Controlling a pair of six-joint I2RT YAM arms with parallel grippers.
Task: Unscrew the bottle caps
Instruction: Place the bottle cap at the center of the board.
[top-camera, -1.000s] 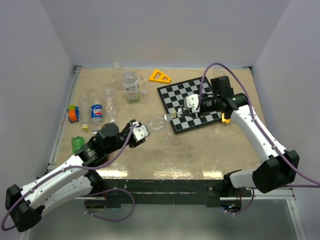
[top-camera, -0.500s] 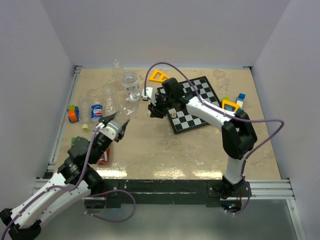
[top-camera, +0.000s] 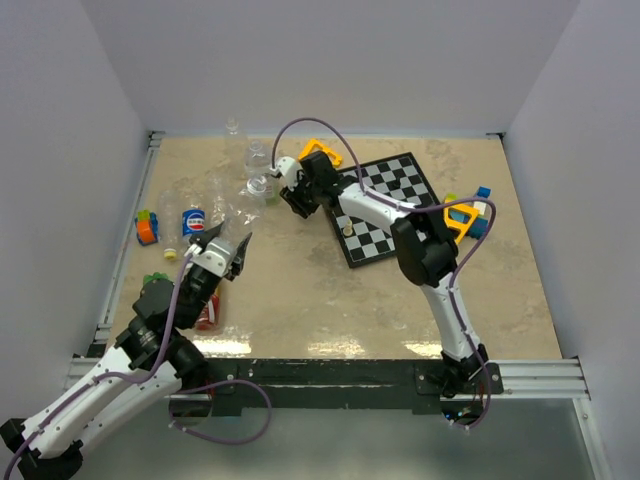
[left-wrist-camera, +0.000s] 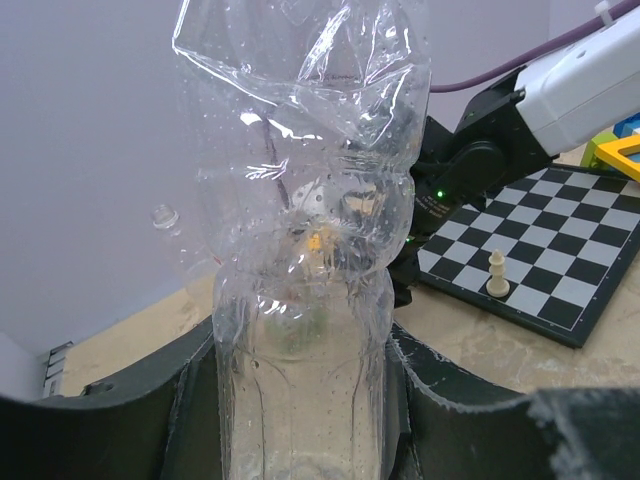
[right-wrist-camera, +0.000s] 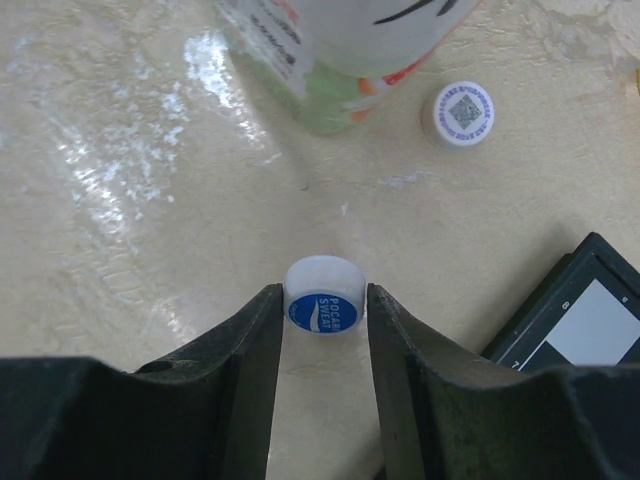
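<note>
Where the right wrist view looks down along its fingers, a blue-topped cap (right-wrist-camera: 322, 310) sits between the fingers of the right gripper (right-wrist-camera: 322, 298). It has a white wall and a blue printed face turned toward the camera, and both fingers (right-wrist-camera: 240, 390) are opening away from its sides. Whether it rests on the table (right-wrist-camera: 150, 200) or hangs just above it cannot be told. Beyond it, near but apart, a second white cap (right-wrist-camera: 459, 112) with a printed code lies on the table, just beside the labelled bottle (right-wrist-camera: 330, 40), whose white-green-orange label fills the top of that view. A corner of the chessboard (right-wrist-camera: 585, 320) shows at lower right. Overhead, this gripper is toward the back of the table, between the labelled bottle and the board's left corner. The left gripper (left-wrist-camera: 300, 345) is clamped on a crumpled clear bottle (left-wrist-camera: 300, 200), fingers tight against both sides of its lower body. The bottle is upright in the wrist view and badly dented, and its top is out of frame, so cap on or off is not readable. Behind it is the board, with one pale chess piece (left-wrist-camera: 496, 274) standing on it. Overhead, on the left side of the table, are a cola-label bottle (top-camera: 193, 222), a yellow cap (top-camera: 170, 254) near it, and a green bottle (top-camera: 153, 283) close by the left arm. A yellow triangle (top-camera: 320, 150) lies at the back beside the board.
</note>
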